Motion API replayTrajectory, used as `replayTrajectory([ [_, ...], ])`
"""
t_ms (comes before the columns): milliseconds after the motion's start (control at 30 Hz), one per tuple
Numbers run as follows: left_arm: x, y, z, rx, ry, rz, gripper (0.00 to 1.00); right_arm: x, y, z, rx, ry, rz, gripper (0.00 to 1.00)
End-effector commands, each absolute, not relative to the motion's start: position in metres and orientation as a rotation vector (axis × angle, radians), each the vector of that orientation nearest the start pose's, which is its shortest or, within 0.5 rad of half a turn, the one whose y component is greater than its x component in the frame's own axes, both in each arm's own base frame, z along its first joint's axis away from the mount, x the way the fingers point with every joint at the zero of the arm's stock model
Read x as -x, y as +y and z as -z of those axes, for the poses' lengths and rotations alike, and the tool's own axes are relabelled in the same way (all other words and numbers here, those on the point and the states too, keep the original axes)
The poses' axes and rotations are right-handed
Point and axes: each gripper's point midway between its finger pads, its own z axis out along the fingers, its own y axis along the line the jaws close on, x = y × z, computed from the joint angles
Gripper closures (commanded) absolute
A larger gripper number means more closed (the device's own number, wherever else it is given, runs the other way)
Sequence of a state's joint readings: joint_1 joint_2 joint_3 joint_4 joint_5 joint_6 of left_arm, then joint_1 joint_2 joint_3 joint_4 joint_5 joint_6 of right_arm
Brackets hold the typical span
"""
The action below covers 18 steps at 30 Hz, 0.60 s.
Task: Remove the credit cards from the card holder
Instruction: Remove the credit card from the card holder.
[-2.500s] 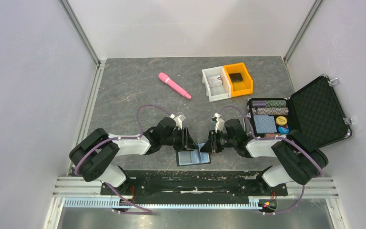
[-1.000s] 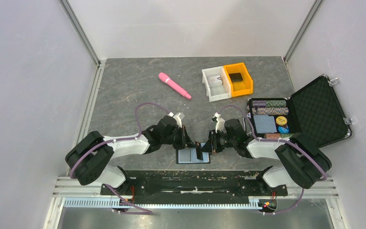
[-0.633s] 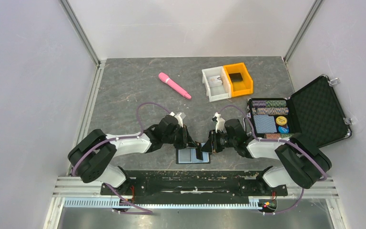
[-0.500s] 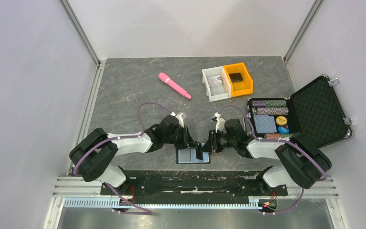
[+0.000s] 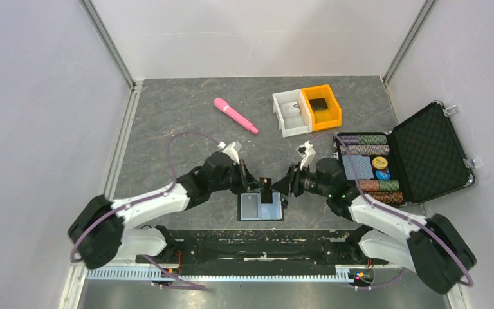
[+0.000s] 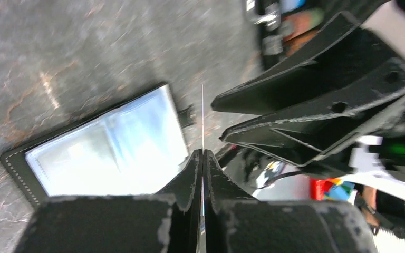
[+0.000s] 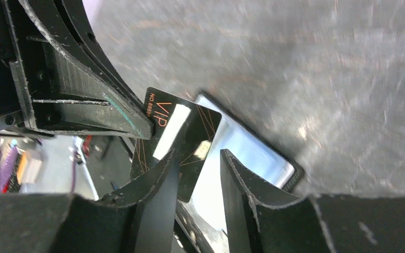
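The card holder lies open and flat on the table near the front edge, its glossy bluish panels facing up. My left gripper is shut on a black credit card marked "VIP" and holds it on edge above the holder. In the left wrist view the card shows edge-on between my shut fingers, with the holder below. My right gripper is open just right of the card. In the right wrist view its open fingers flank the card above the holder.
An open black foam-lined briefcase with poker chips and cards stands at the right. A white bin and an orange bin sit at the back. A pink pen-like stick lies at the back left of centre.
My left gripper has shut on the black card that my right gripper drew up out of the holder. My right gripper has let go. Both arms have shifted outward.
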<state>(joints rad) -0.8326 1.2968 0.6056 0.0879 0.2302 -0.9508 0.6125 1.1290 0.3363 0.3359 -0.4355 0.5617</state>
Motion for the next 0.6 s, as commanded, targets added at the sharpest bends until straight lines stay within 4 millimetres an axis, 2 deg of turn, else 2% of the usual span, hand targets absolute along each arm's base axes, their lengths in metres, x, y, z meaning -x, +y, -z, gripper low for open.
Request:
replayTrajectory([
  [0,-0.207,-0.302,-0.168,0.178,2.19,1.252,0.98,-0.212,0.26,-0.161,0.271,1.876,-1.245,0.62],
  [133,-0.211,-0.288,-0.212,0.308,1.987,1.37,0.98,-0.204,0.261,-0.204,0.191,1.692,-1.405,0.49],
  [200,-0.214,-0.281,-0.224,0.354,1.923,1.383,0.98,-0.195,0.26,-0.224,0.159,1.59,-1.509,0.44],
  [267,-0.213,-0.276,-0.233,0.365,1.882,1.393,0.98,-0.186,0.259,-0.234,0.141,1.53,-1.592,0.43],
  [400,-0.212,-0.275,-0.241,0.362,1.825,1.441,0.98,-0.175,0.261,-0.248,0.159,1.46,-1.697,0.44],
  [567,-0.208,-0.278,-0.246,0.346,1.779,1.504,0.98,-0.176,0.264,-0.243,0.162,1.476,-1.713,0.46],
])
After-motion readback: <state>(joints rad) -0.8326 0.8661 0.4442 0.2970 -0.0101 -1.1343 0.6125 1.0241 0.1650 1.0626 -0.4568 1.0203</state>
